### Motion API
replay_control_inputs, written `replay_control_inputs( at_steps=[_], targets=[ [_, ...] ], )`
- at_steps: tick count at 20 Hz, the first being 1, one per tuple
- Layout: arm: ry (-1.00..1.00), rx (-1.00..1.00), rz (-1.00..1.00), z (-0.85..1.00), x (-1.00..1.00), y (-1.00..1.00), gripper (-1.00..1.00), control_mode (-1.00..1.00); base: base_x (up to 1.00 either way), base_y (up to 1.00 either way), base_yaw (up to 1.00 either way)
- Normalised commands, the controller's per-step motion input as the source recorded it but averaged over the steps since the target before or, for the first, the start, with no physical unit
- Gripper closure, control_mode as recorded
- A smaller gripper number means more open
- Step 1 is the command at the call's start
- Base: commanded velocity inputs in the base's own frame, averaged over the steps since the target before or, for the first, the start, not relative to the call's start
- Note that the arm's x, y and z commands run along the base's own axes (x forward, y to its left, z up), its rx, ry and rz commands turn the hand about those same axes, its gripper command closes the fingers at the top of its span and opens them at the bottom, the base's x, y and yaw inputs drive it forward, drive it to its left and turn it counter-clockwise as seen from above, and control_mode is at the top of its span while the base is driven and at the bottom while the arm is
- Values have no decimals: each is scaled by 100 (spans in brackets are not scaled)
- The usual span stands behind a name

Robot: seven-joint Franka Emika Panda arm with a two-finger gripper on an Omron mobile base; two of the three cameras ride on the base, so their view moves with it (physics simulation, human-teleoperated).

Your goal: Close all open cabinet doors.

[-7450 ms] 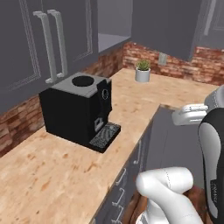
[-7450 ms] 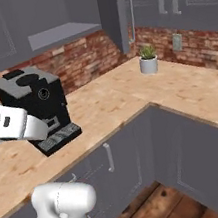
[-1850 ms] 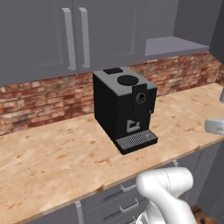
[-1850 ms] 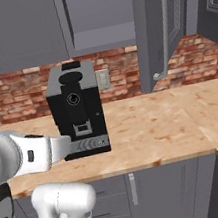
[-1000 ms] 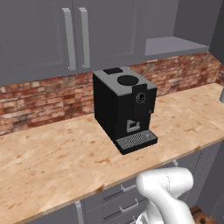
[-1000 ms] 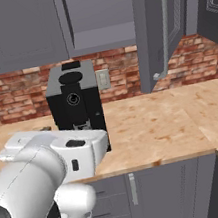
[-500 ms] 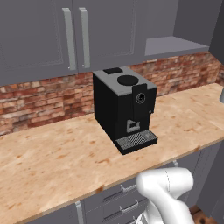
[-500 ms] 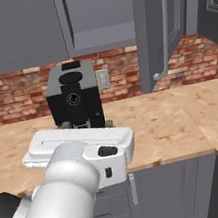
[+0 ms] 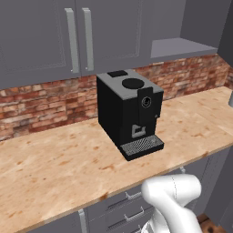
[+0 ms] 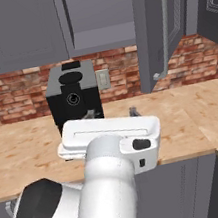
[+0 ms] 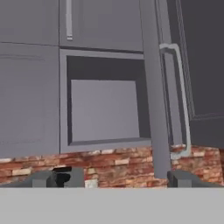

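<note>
Arm swung forward; cabinet door [image 10: 161,31] ajar.

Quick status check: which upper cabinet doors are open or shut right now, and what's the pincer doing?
Open cabinet door: swung out, edge toward the camera, cabinet interior exposed.
Left pair of cabinet doors: shut.
Pincer: open, empty, pointed at the open cabinet.
Coffee machine: upright on the counter.

White rounded arm [image 10: 113,181], dark joints

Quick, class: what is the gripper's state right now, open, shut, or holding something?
Gripper: open, holding nothing, its fingertips spread wide.
</note>
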Motion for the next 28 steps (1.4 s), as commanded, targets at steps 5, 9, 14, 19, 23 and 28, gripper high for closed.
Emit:
replay_control_inputs(
  at_steps=[5,9,14,19,23,28],
  targets=[
    [-15,1,2,0,35,-34,-100,-100,0,0,0],
    [-7,2,6,0,14,-40,-100,-100,0,0,0],
    [-1,1,7,0,9,-29,-100,-100,0,0,0],
    [0,2,8,0,26,-16,-100,-100,0,0,0],
    [0,3,11,0,41,-22,-100,-100,0,0,0],
    [0,5,14,-9,27,-32,-100,-100,0,0,0]
  ],
)
